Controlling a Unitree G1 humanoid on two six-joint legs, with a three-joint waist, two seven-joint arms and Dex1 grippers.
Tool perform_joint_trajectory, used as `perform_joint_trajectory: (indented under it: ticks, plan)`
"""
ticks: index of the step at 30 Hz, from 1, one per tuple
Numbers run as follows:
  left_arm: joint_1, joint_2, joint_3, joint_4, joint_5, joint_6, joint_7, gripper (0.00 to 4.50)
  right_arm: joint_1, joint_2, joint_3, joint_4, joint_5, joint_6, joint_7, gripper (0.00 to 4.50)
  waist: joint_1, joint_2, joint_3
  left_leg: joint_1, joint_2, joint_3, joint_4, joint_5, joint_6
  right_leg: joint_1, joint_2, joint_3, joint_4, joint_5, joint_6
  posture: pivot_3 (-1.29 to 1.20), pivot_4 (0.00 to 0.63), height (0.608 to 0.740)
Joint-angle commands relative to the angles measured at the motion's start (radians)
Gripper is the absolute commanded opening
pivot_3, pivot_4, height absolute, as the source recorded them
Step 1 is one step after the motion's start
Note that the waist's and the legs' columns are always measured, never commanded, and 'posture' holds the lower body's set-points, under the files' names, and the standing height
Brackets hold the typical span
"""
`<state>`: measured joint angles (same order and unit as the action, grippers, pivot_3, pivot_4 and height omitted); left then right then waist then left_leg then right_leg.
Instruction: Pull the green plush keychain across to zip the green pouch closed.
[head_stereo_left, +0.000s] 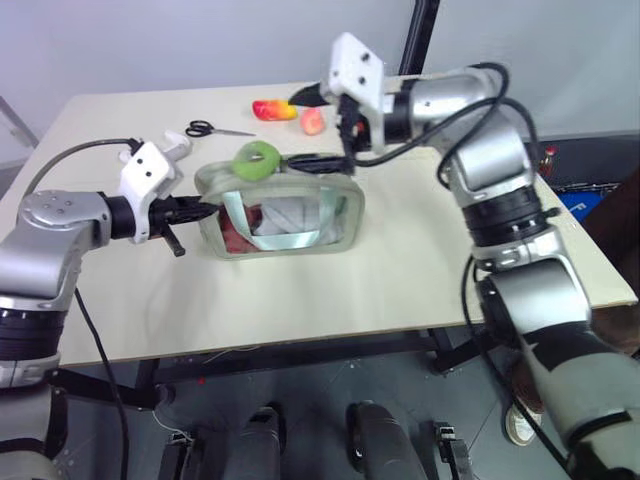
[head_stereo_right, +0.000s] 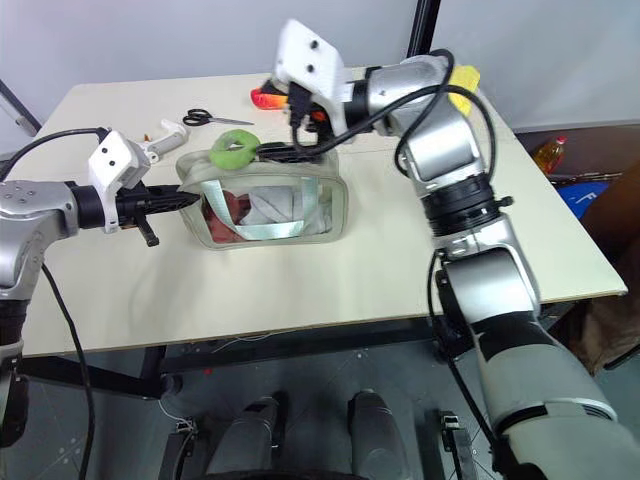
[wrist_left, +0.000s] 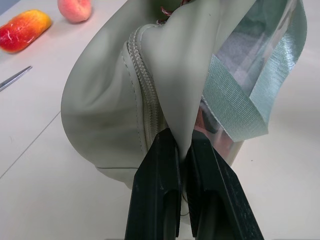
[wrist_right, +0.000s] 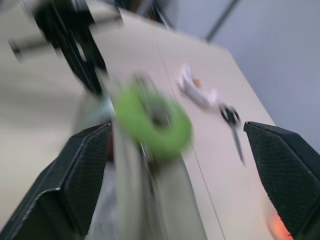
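The green pouch (head_stereo_left: 285, 222) stands on the table, its clear window and mint straps facing me. Its zipper (wrist_left: 147, 95) runs along the top. My left gripper (head_stereo_left: 197, 209) is shut on the fabric at the pouch's left end, with the black fingers (wrist_left: 160, 190) pinching a fold. The green plush keychain (head_stereo_left: 256, 158), a lime fuzzy ring, rests on the pouch's top near that left end. My right gripper (head_stereo_left: 298, 128) hovers just right of and above the ring, pointing left at it. It is open, and the keychain (wrist_right: 155, 122) lies apart from its spread fingers.
Behind the pouch lie black-handled scissors (head_stereo_left: 206, 128), a red-yellow fruit (head_stereo_left: 274, 109), a peach (head_stereo_left: 313, 121) and a white object (head_stereo_left: 176, 146). The table (head_stereo_left: 400, 290) has bare room in front of and right of the pouch. A bottle (head_stereo_right: 553, 152) stands beyond the right edge.
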<state>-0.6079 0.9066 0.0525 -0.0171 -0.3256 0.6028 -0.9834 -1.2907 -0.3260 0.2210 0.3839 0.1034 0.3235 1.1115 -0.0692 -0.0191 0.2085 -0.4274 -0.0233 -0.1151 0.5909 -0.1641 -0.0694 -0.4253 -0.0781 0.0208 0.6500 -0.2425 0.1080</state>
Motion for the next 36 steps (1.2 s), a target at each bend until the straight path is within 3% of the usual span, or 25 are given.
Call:
perform_joint_trajectory:
  ticks: [1,9,10,13,19,27,36]
  plan:
    - [-0.025,0.011,0.011,-0.014,0.002,-0.003,-0.001,0.0,0.006,0.081,0.001,0.0,0.019,0.003,-0.053,4.49,0.0,0.0,0.0,0.0,0.0,0.0,0.0,0.0,0.0,0.0,0.0,0.0,0.0,0.0,0.0,0.0,0.15,0.74]
    - [-0.036,0.001,0.011,-0.02,-0.001,0.002,0.008,0.0,0.016,0.14,0.068,0.124,-0.053,-0.069,-0.065,4.49,0.001,0.0,0.0,0.0,0.0,0.0,0.001,0.0,0.0,0.0,0.0,0.0,0.0,0.0,0.0,0.0,0.15,0.74]
    - [-0.037,0.001,0.011,-0.021,-0.002,0.004,0.008,0.0,0.016,0.14,0.073,0.137,-0.062,-0.081,-0.07,4.25,0.001,0.0,0.0,0.0,0.0,0.0,0.001,0.0,0.0,0.0,0.0,0.0,0.0,0.0,0.0,0.0,0.15,0.74]
    - [-0.036,-0.001,0.01,-0.02,0.0,0.001,0.009,0.0,0.012,0.149,0.058,0.147,-0.054,-0.077,-0.076,3.14,0.0,0.0,0.0,0.0,0.0,0.0,0.0,0.0,0.0,0.0,0.0,0.0,0.0,0.0,0.0,0.0,0.15,0.74]
    - [-0.038,-0.014,0.01,-0.013,0.001,-0.007,0.01,0.0,0.018,0.132,0.057,0.152,-0.067,-0.097,-0.078,0.03,0.002,0.0,0.0,0.0,0.0,0.0,0.0,0.0,0.0,0.0,0.0,0.0,0.0,0.0,0.0,0.0,0.15,0.74]
    - [-0.038,-0.021,0.013,-0.022,-0.004,0.001,0.002,0.0,0.001,0.021,-0.033,0.018,0.001,0.052,-0.049,0.03,0.005,0.0,0.0,0.0,0.0,0.0,0.0,0.0,0.0,0.0,0.0,0.0,0.0,0.0,0.0,0.0,0.15,0.74]
    - [-0.028,-0.007,0.02,-0.009,-0.003,-0.007,-0.007,0.0,0.009,-0.189,-0.033,0.014,-0.098,-0.009,-0.102,0.03,0.003,0.0,0.0,0.0,0.0,0.0,0.0,0.0,0.0,0.0,0.0,0.0,0.0,0.0,0.0,0.0,0.15,0.74]
